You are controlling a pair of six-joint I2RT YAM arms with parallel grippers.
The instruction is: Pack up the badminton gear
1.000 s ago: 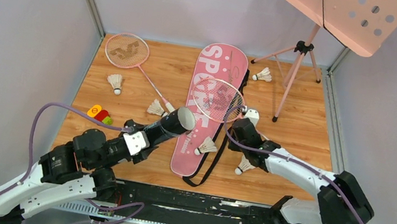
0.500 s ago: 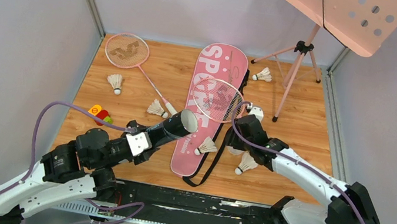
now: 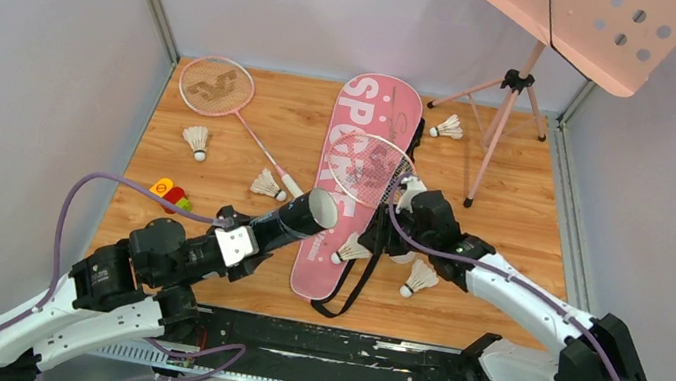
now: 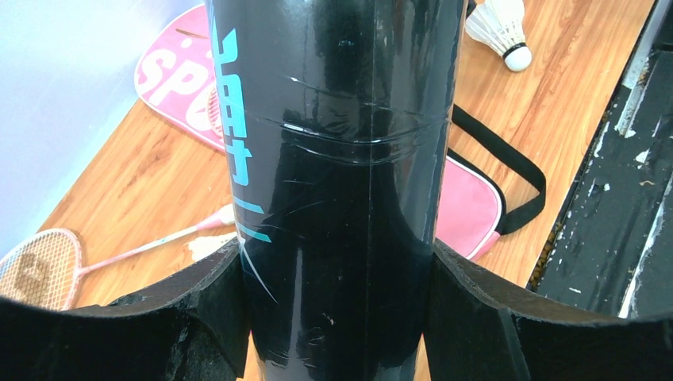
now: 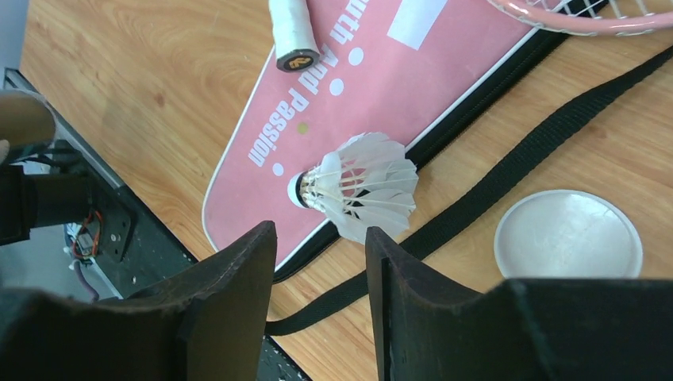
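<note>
My left gripper (image 4: pixel 333 262) is shut on the long black tube (image 4: pixel 341 159) and holds it tilted, its open mouth (image 3: pixel 317 208) over the pink "SPORT" racket bag (image 3: pixel 375 115). One pink racket (image 3: pixel 373 168) lies on the bag. The other racket (image 3: pixel 218 89) lies far left. My right gripper (image 5: pixel 319 230) is open and empty, just short of a white shuttlecock (image 5: pixel 361 184) at the bag's edge. Several more shuttlecocks lie around, among them one shuttlecock (image 3: pixel 197 140) at the left and one shuttlecock (image 3: pixel 420 279) under the right arm.
A round white lid (image 5: pixel 567 234) lies on the wood beside the bag's black strap (image 5: pixel 508 171). A pink music stand (image 3: pixel 508 105) stands at the back right. A small orange, red and green toy (image 3: pixel 170 193) sits near the left arm. A black rail (image 3: pixel 341 343) runs along the near edge.
The right gripper has gone from shut to open and has swung left toward the shuttlecock by the bag. The left arm and tube have barely moved.
</note>
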